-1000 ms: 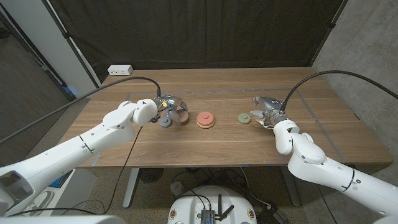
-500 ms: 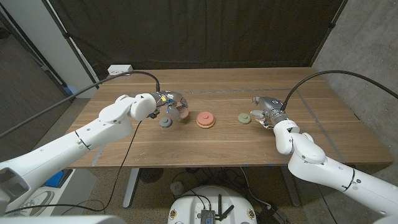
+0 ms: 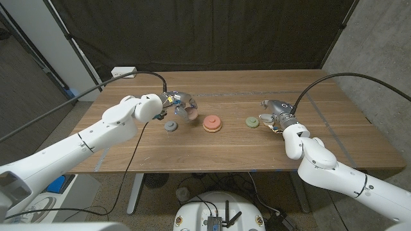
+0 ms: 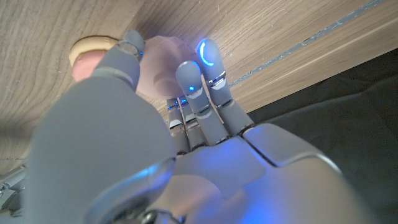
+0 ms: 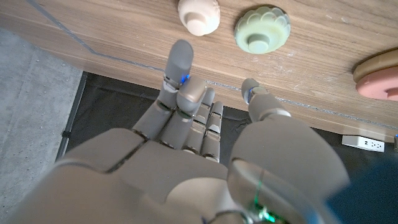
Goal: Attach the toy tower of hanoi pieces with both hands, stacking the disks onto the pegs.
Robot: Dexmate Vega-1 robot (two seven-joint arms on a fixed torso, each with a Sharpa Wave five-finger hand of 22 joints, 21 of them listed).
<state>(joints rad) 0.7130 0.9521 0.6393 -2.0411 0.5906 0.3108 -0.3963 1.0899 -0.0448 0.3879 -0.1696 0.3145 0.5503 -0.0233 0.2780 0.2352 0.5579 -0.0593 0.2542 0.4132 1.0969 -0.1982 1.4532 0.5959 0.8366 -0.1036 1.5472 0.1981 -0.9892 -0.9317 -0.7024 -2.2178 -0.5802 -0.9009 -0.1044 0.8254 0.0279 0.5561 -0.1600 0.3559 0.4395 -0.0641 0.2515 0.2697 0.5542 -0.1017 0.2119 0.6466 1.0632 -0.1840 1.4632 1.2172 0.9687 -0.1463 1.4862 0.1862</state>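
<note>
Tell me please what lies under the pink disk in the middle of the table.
Under the pink disk lies a wider tan wooden piece; its rim shows around the disk, the rest is covered. It rests on the wooden table.

A white power strip (image 3: 124, 72) sits at the wooden table's (image 3: 231, 151) far left corner, before a black curtain (image 3: 205, 32).
</note>
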